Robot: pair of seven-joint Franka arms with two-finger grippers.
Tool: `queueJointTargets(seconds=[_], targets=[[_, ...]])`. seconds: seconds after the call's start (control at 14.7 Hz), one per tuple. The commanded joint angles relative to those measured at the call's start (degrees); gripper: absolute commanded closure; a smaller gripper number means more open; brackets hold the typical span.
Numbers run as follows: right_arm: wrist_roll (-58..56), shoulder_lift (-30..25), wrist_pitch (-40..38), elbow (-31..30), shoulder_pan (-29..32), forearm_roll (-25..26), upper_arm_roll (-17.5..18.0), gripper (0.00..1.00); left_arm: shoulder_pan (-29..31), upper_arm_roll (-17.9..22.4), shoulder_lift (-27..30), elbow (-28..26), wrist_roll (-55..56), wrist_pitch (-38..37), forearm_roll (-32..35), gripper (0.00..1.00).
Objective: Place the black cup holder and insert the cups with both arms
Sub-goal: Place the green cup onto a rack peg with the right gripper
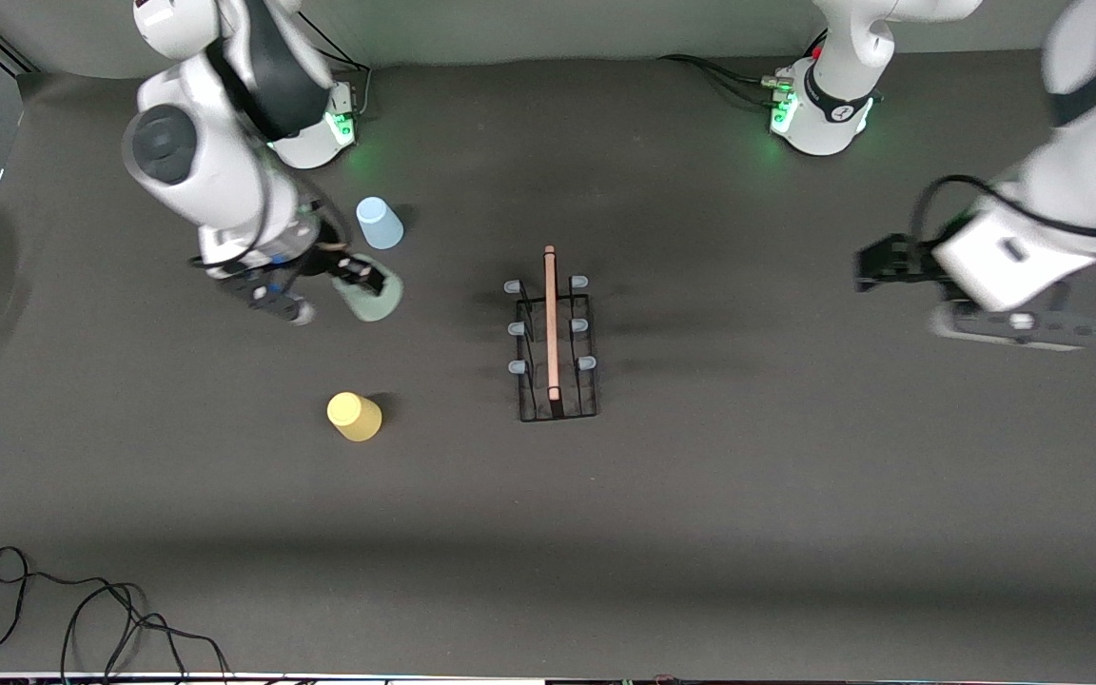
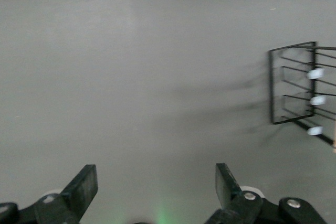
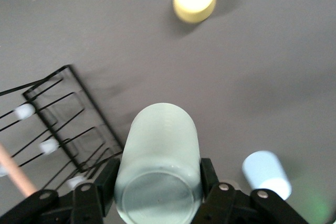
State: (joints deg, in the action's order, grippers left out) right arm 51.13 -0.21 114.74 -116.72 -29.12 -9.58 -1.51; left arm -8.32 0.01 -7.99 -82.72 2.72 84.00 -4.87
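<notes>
Progress, as we read it, stands at the first cup: the black cup holder (image 1: 556,344) is already set down on the table (image 1: 748,533) at the centre of the front frame, upright, its wooden handle running up and down the picture and all six pale-tipped pegs bare. We judge the placing step done and the inserting not yet begun.

Our right gripper (image 1: 358,276), in the left-middle of the front frame, has its fingers closed on the mint green cup (image 1: 372,295); in the right wrist view that cup (image 3: 160,161) fills the lower centre, clamped between the two black fingers and held nearly vertical. It is well apart from the holder and over no peg.

Two cups wait on the table. We see the light blue cup (image 1: 380,223) just above the held one in the front frame, and the yellow cup (image 1: 354,417) below it, lower left of the holder. Neither touches anything else.

Our left gripper (image 1: 876,264) hangs at the right edge of the front frame, spread wide and holding nothing; its wrist view shows bare table between the fingers (image 2: 81,187), with the holder off at the right edge.

Left to do, in our judgement: three cups onto pegs, starting with the mint one.
</notes>
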Motion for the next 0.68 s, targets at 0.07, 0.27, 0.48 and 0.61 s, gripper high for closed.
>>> queueJointTargets(seconds=[0.07,0.27,0.48,0.61], targets=[[12.91,10.56,-0.49,11.85,-7.25,-0.53,-0.16,1.00,4.35,-0.80,4.30,-6.13,-4.82,1.70,2.06,0.00],[16.80,13.74,0.99,13.36,-10.68,0.00,-0.16,1.00,5.42,-0.80,4.30,-6.14,-4.91,1.61,2.23,0.00],[19.44,16.19,3.29,13.10,-13.67,0.09,-0.16,1.00,5.85,-0.80,4.30,-6.05,-4.91,1.43,4.16,0.00],[19.44,17.69,3.99,12.92,-14.90,0.09,-0.16,1.00,5.77,-0.80,4.30,-5.87,-4.91,1.43,4.34,0.00]])
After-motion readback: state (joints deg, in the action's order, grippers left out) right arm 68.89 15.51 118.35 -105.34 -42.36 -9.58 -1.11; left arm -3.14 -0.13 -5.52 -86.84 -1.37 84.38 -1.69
